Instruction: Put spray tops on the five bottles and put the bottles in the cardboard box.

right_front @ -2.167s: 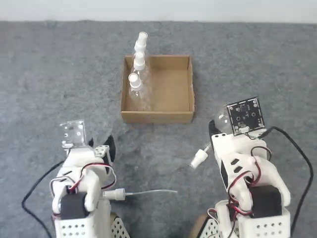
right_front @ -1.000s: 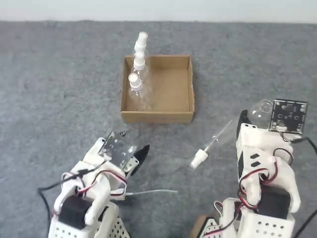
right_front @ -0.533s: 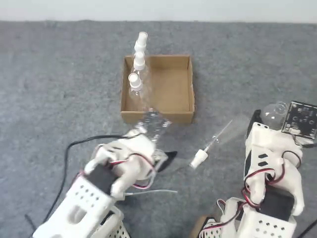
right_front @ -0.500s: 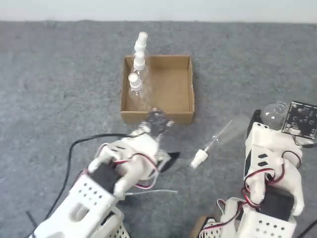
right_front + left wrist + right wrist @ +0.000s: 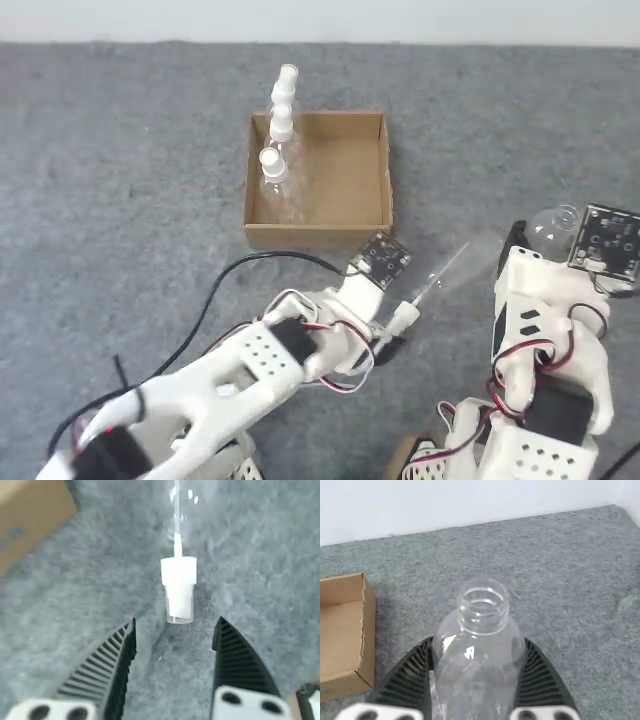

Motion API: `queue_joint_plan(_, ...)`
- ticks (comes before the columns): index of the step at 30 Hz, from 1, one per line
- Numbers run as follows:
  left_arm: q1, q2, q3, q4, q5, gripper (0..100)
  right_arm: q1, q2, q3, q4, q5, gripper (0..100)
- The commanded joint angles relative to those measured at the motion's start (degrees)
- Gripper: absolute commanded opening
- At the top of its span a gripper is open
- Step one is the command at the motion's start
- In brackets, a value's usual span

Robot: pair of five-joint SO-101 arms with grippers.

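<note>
Left hand (image 5: pixel 175 625) has swung over white cylindrical spray top (image 5: pixel 178 589)

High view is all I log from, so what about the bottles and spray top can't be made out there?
Clear plastic bottle: body hidden under the right arm.
White spray top: nozzle side too small to tell.
Three capped bottles in the cardboard box: clear bodies overlap, contents unreadable.

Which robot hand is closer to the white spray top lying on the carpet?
Left. The left hand is open right at the spray top. The right hand is farther off to the side, holding a bottle with no top.
</note>
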State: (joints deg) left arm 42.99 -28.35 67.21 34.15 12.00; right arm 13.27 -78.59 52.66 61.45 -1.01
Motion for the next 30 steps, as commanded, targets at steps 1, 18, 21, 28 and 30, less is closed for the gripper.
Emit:
queue_joint_plan(1, 0.4, 6.2, -3.8, -7.3, 1.1, 24, 0.6, -0.7, -0.5, -1.6, -0.6, 3.1)
queue_joint_plan(18, 0.4, 20.4, -16.7, 1.8, 1.1, 24, 0.6, -0.7, -0.5, -1.6, -0.5, 3.1)
queue_joint_plan(21, 0.4, 23.3, -19.2, 3.6, 1.1, 22, 0.6, -0.7, -0.5, -1.6, -0.4, 3.1)
queue_joint_plan(28, 0.4, 24.1, -20.4, 4.0, 0.9, 11, 0.6, -0.7, -0.5, -1.5, -0.4, 3.1)
queue_joint_plan(30, 0.4, 23.5, -20.2, 4.0, 0.8, 8, 0.6, -0.6, -0.5, -1.5, -0.4, 3.1)
